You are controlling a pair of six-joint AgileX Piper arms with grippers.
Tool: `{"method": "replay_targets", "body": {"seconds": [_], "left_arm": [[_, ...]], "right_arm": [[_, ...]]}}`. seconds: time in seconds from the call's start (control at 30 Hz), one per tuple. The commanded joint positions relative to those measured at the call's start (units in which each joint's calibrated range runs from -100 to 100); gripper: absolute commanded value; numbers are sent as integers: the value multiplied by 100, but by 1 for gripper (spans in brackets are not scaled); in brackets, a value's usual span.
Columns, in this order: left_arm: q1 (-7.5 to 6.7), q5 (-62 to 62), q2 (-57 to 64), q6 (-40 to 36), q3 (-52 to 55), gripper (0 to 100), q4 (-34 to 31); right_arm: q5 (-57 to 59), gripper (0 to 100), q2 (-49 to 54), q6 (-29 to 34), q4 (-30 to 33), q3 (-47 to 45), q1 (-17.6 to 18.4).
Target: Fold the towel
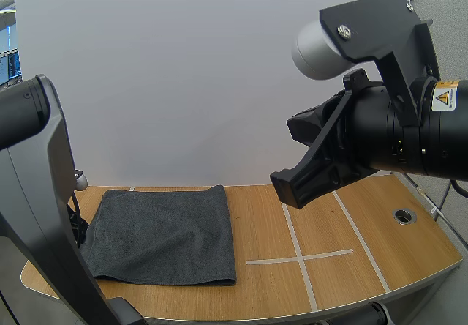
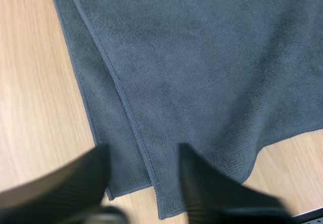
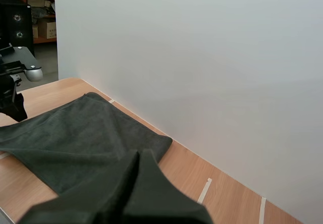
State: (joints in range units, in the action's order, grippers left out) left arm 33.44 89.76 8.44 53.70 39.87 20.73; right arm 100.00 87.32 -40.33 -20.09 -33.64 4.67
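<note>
Dark towel [image 1: 164, 233] lies at the table's [image 1: 329, 226] left end, its left edge hidden behind my left arm [image 1: 36, 193]. The left gripper [image 2: 143, 158] gapes empty over its corner; the right gripper [image 3: 139, 158] is closed, empty.

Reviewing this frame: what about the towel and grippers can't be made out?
- High view: the towel has its left edge hidden behind the left arm.
- Left wrist view: whether the left gripper touches the towel.
- Right wrist view: the towel's near corner, covered by the right gripper.
</note>
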Motion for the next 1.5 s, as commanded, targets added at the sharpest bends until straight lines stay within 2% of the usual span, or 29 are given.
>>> {"method": "replay_targets", "body": {"seconds": [0.0,0.07,0.23,0.37,0.6,0.73,0.9,1.2,1.3,1.47], "left_arm": [[5,-124,45,160,12,100,315],[5,-314,45,287,12,100,514],[-11,-497,45,516,-219,100,790],[-171,-497,33,471,-539,100,790],[-508,-190,-230,-292,-1249,100,779],[-634,-352,-472,-405,-1640,100,770],[-672,-534,-1122,-405,-2270,100,739],[-681,-441,-2366,-361,-3351,100,619],[-681,-355,-2639,-351,-3579,100,629],[-787,-171,-2989,-326,-3923,100,632]], "right_arm": [[0,0,52,47,-33,-14,-21],[0,0,52,267,-79,-118,-21],[0,0,-7,269,-163,-712,-21],[0,0,-206,243,-395,-924,-21],[0,0,-818,209,-239,-924,-21],[0,0,-1228,209,-606,-924,-21],[0,0,-1714,209,-1022,-924,-21],[0,0,-2179,209,-1048,-951,-21],[0,0,-2295,209,-1048,-1191,-21],[0,0,-2341,208,-1059,-1777,-21]]}}
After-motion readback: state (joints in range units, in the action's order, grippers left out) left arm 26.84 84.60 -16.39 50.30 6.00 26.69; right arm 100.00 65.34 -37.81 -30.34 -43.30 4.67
